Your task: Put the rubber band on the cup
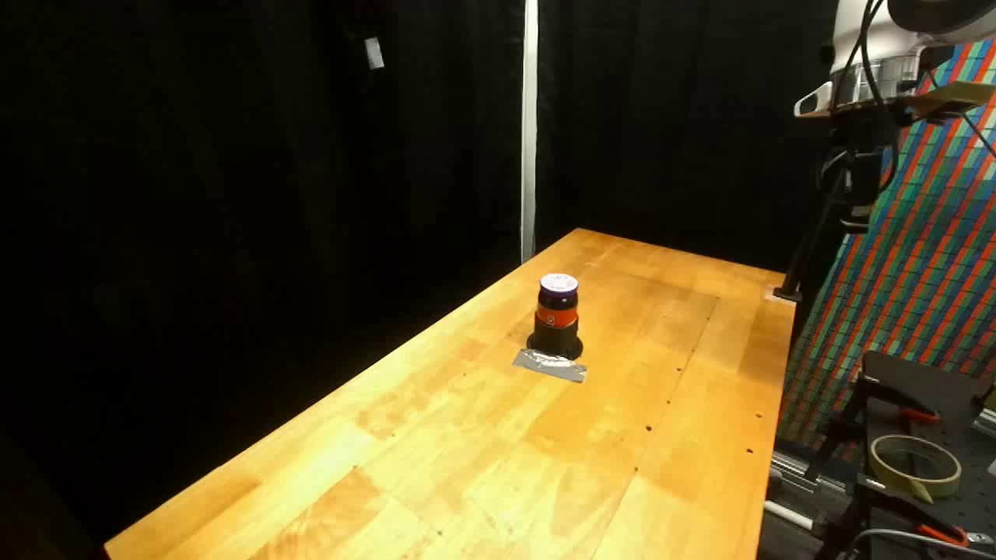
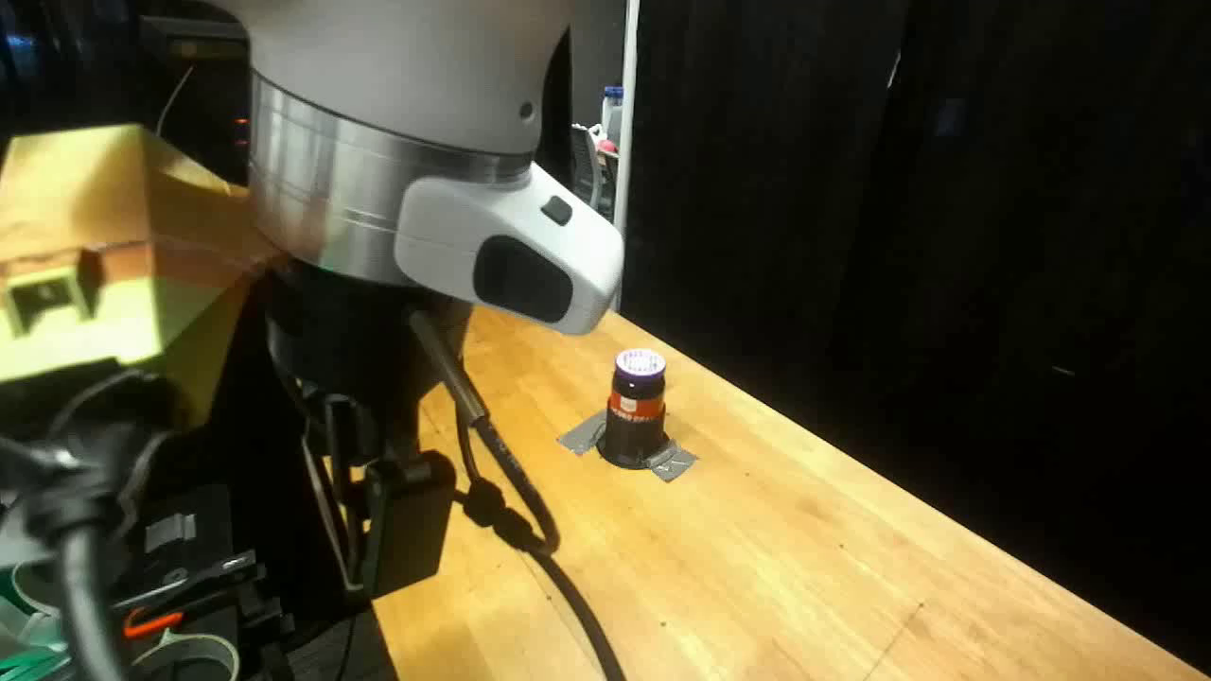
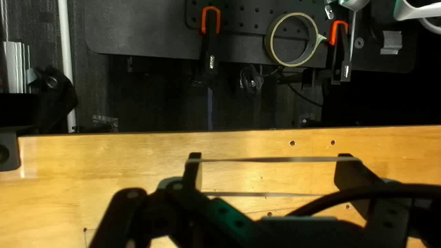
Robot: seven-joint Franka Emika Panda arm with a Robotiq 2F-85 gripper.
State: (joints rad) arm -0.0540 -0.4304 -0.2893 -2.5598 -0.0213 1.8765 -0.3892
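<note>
Gripper (image 3: 270, 168) is being held spread wide, w/ band (image 3: 268, 159) being stretched betw. its fingers (image 3: 348, 174). Well apart from it, cup (image 1: 558, 316) is being seen upright on table (image 1: 576, 435) in both exterior views, tape (image 2: 674, 463) being stuck at its foot. Prob. a carry is being called for: band being held level, being centred over cup, then being lowered w/ fingers clearing both sides before slip-off.
</note>
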